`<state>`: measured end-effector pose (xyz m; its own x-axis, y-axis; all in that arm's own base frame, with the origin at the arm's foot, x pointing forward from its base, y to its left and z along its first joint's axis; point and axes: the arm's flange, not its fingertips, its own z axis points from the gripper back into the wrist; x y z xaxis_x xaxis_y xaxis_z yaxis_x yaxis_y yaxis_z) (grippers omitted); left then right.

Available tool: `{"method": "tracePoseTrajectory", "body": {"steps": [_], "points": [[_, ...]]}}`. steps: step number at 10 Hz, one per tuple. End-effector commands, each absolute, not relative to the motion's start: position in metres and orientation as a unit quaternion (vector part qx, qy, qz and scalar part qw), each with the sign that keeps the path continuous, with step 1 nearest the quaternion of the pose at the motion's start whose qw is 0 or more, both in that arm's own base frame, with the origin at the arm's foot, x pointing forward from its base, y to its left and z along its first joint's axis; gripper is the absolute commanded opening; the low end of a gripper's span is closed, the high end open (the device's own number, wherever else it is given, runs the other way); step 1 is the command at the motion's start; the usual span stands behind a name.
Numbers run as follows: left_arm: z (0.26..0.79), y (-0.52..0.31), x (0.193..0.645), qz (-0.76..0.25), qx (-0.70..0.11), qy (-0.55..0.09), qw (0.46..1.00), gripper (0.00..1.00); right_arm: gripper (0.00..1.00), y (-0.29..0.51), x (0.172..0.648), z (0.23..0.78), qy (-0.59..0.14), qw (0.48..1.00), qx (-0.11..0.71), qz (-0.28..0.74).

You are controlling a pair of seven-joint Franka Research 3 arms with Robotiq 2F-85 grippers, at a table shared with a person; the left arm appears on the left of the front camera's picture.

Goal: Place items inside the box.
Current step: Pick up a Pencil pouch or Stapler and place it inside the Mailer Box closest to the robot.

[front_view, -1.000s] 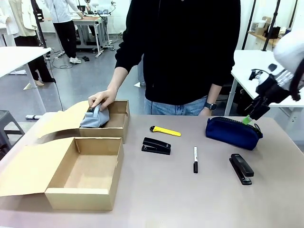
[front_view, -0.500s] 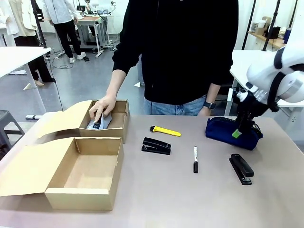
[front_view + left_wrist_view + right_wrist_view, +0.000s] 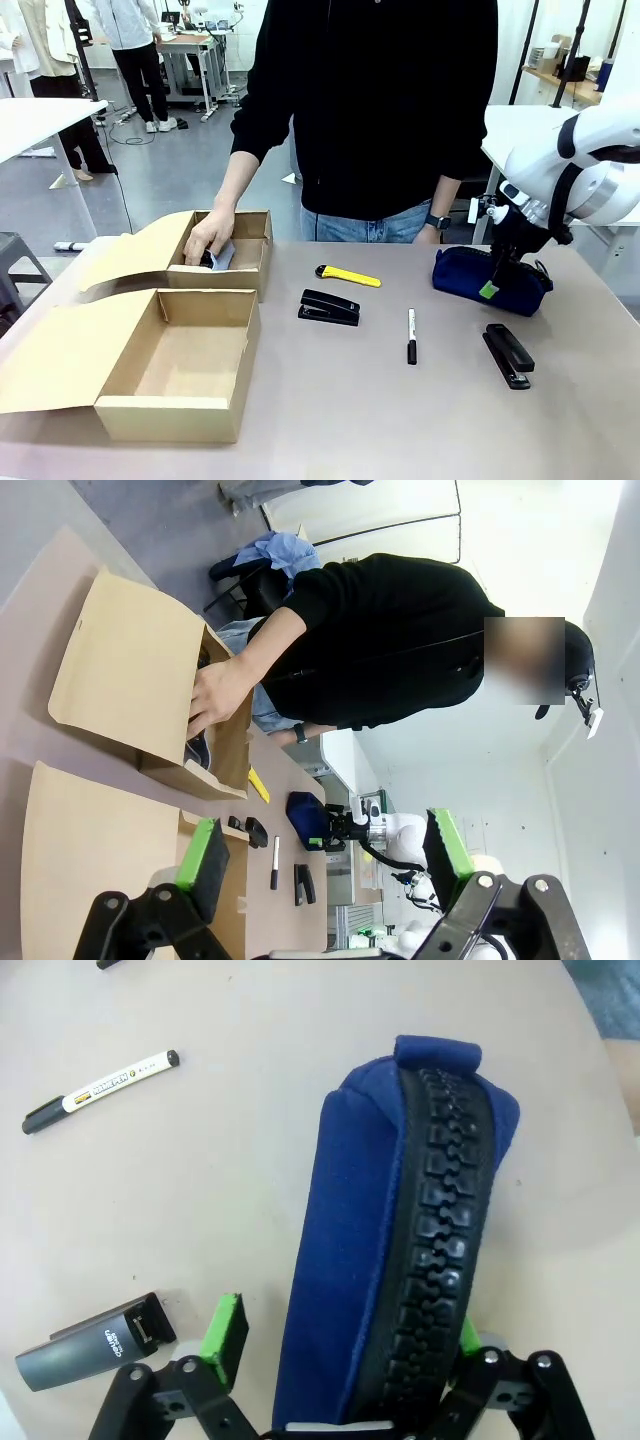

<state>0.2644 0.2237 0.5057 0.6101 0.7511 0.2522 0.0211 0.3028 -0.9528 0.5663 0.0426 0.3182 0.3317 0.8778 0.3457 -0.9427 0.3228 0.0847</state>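
Observation:
The navy-blue pouch (image 3: pixel 475 275) lies at the table's far right, zip side up. My right gripper (image 3: pixel 493 287) has come down over it from above. In the right wrist view the pouch (image 3: pixel 400 1220) runs between the green pads (image 3: pixel 226 1328); the left pad stands apart from the fabric, so the right gripper (image 3: pixel 345 1338) is open astride it. One black stapler (image 3: pixel 329 307) rests mid-table, another (image 3: pixel 508 355) lies near the pouch. The larger box (image 3: pixel 180 400) stands open at front left with its flap spread leftward. My left gripper (image 3: pixel 325 865) is open on nothing, well above the table.
A person's hand (image 3: pixel 208 238) reaches into the smaller box (image 3: pixel 255 265) at the back left, on a grey pouch. A yellow utility knife (image 3: pixel 348 276) and a marker (image 3: pixel 411 336) lie mid-table. The person stands at the far edge.
My right gripper came down and leftward from above the pouch's right end until it straddles it. The person's hand pushed the grey pouch down into the smaller box.

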Motion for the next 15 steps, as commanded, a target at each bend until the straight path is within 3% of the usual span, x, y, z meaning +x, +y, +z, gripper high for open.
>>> {"method": "tracePoseTrajectory", "body": {"steps": [1,2,3,4,11,13,15], "points": [[0.504,0.223,0.265,0.242,-0.539,-0.376,0.714,1.00,0.40,0.044,0.566,0.319,-0.105,0.797,0.129,0.581],[0.504,0.223,0.265,0.242,-0.539,-0.376,0.714,1.00,0.00,0.044,0.566,0.320,-0.105,0.798,0.128,0.579],[0.504,0.223,0.265,0.242,-0.539,-0.376,0.714,1.00,0.36,0.044,0.565,0.322,-0.106,0.800,0.124,0.578],[0.504,0.223,0.265,0.242,-0.539,-0.376,0.714,1.00,0.00,0.043,0.564,0.323,-0.102,0.803,0.114,0.576],[0.504,0.223,0.265,0.242,-0.539,-0.376,0.714,1.00,0.00,0.045,0.547,0.348,-0.122,0.818,0.088,0.555],[0.504,0.223,0.265,0.242,-0.539,-0.376,0.714,1.00,0.00,0.047,0.504,0.404,-0.140,0.830,0.117,0.527],[0.504,0.223,0.265,0.242,-0.539,-0.376,0.714,1.00,0.01,0.053,0.393,0.485,-0.216,0.798,0.142,0.544]]}}
